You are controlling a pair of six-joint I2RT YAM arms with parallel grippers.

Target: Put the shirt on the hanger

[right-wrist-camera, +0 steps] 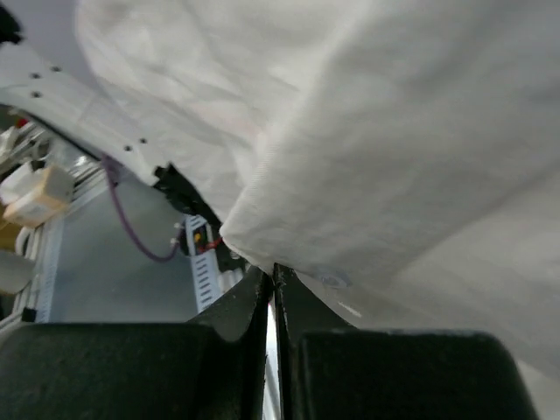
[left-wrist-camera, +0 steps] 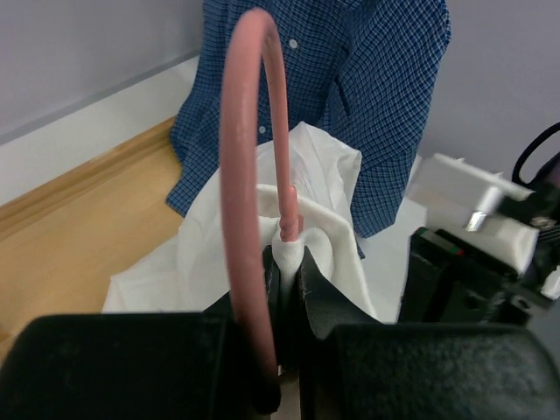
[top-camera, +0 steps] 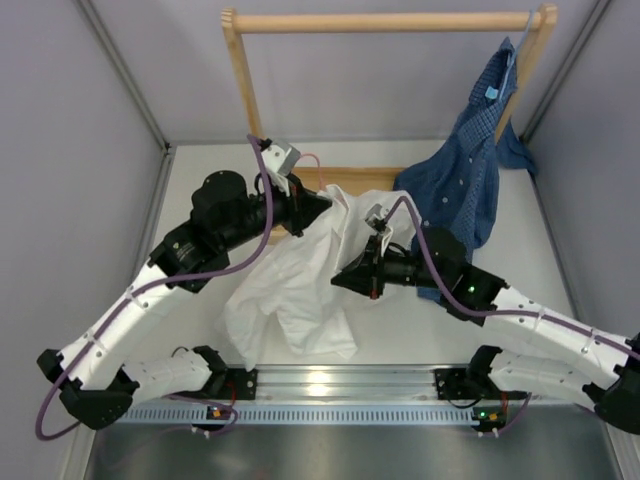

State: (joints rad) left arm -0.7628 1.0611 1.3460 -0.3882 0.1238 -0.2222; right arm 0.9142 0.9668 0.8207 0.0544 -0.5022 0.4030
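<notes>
White thin-fabric shirt [top-camera: 295,290] lies bunched and partly lifted at the middle of a pale table [top-camera: 560,260], between two black-and-white robot arms. The left gripper [left-wrist-camera: 286,262], at the shirt's far edge, has its jaws pinched narrow on the neck of a thin pink wire hanger [left-wrist-camera: 245,157], with a fold of the shirt caught in the same grip. The hanger's hook arches up over the gripper. The right gripper [right-wrist-camera: 273,278] is almost shut and just starting to open at the shirt, with cloth raised off the table. Behind, a dark blue checked shirt [top-camera: 460,180] hangs from a wooden rail rack [top-camera: 385,22], its lower part just beside the white cloth.
</notes>
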